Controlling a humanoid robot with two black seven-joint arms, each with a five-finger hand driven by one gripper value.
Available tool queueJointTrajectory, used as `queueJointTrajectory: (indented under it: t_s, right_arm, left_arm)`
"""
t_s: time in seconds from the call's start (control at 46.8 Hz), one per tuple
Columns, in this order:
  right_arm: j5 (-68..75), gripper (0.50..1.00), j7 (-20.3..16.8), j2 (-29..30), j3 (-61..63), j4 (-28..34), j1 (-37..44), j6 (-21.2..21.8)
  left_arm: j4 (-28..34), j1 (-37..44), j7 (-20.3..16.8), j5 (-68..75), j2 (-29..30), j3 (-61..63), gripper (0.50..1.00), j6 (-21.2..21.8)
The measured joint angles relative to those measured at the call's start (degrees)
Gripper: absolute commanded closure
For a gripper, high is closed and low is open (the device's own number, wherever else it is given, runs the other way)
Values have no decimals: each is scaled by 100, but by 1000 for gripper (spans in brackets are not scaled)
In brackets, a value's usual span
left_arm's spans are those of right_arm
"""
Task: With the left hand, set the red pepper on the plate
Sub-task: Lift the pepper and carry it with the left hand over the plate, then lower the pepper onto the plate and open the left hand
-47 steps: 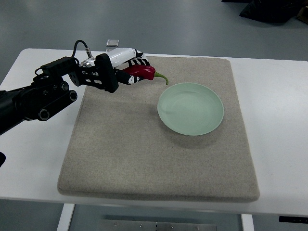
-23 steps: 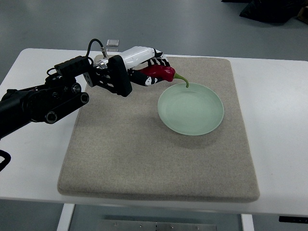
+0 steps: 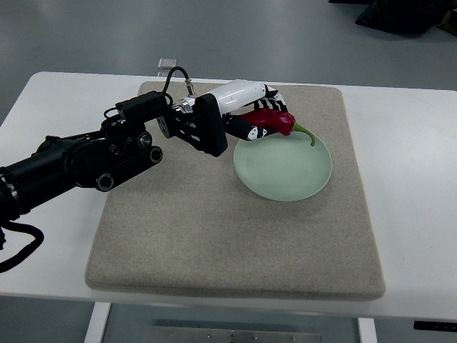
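Note:
A dark red pepper with a curved green stem is held in my left hand, whose white and black fingers are shut around it. The hand hovers over the far left part of a pale green plate, which rests on a beige mat. The pepper's stem end points right, over the plate's far rim. My left arm reaches in from the lower left across the mat. The right arm is not in view.
The mat covers most of a white table. A small clear bracket stands at the mat's far left edge. Grey floor lies beyond the table.
My left hand has carried the pepper to the right, from above the mat's far left area to above the plate's far left rim.

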Motion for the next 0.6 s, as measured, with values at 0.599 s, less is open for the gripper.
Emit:
queueJointTrajectory:
  t_s: [0.599]
  right_arm:
    - [0,568,3,0,0,0,0,0]
  left_arm:
    - [388,-1,9,34,-373,597,1000,21]
